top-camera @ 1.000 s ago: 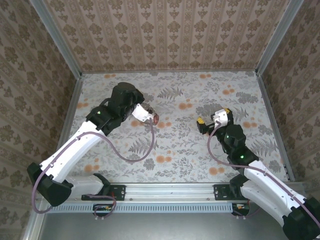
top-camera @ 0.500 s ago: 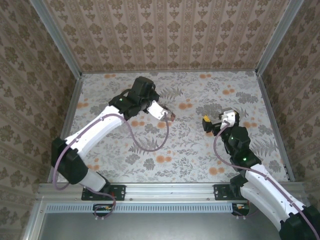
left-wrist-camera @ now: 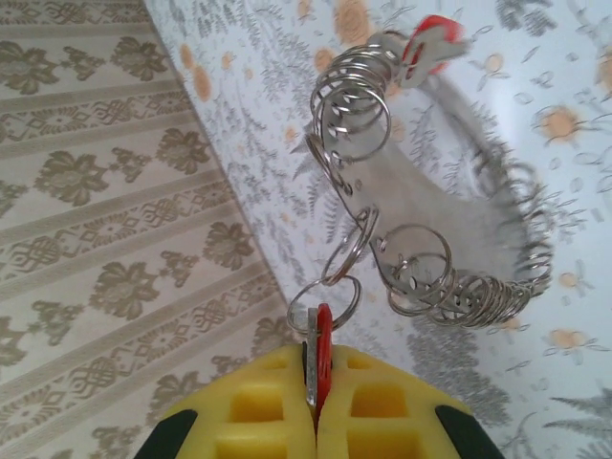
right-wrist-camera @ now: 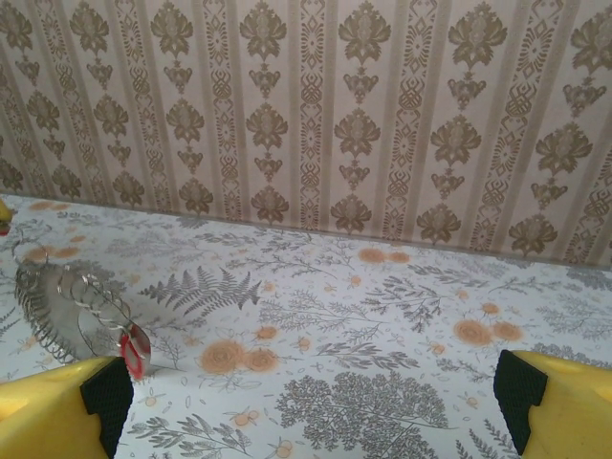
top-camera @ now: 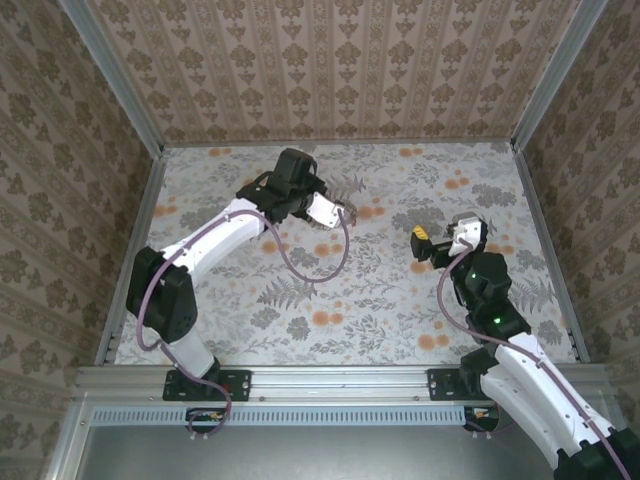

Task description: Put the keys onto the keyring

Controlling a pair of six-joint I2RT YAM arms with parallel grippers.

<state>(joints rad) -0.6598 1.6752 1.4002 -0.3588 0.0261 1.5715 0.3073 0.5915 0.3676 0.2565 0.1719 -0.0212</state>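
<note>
Jaws of the right gripper (right-wrist-camera: 308, 402) are spread wide and empty at the near right. Farther left, a red key (left-wrist-camera: 321, 356) is pinched by the left gripper (left-wrist-camera: 316, 406), the keyring (left-wrist-camera: 421, 277) hung from it; both have been carried rightward and lowered toward the table

walls (top-camera: 330, 60): damask-striped beige paper | table (top-camera: 400, 300): floral fern print | corner posts (top-camera: 110, 75): metal
</note>
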